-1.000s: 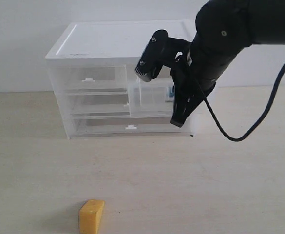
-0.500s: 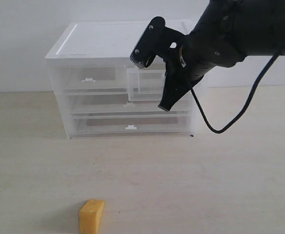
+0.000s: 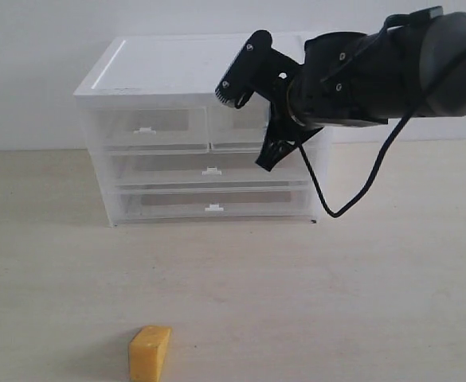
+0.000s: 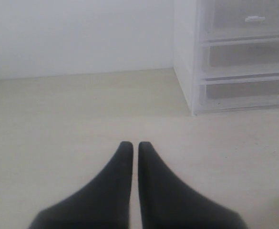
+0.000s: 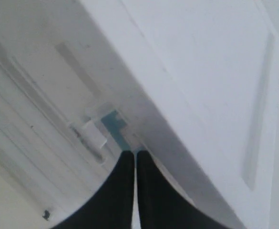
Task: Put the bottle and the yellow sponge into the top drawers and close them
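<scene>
At the front of the cabinet [image 3: 193, 68], up in its top row, we see the right pincer [image 3: 264, 161] with its two dark fingers pressed together. Their tips sit against the face of the right top drawer [image 3: 240, 131]. In the right wrist view that pincer [image 5: 132, 155] ends just beside the drawer's small white tab handle [image 5: 92, 136]. A teal patch shows through the cloudy plastic right behind the tips. We take it for the label of the bottle [image 5: 114, 123], which lies inside this drawer. The drawer front stands level with that of the left top drawer [image 3: 149, 129], and both look pushed in. The two full-width drawers lower in the cabinet are shut too.

The yellow sponge [image 3: 150, 352] lies on the tabletop [image 3: 352, 302], well out in front of the cabinet and toward its left half, touching nothing else. A black cable [image 3: 360, 195] hangs in a loop from the right arm beside the cabinet's right wall.

The left pincer [image 4: 131, 145] is also pressed together, pinching nothing. It hovers over bare tabletop, apart from the cabinet's front left corner.
</scene>
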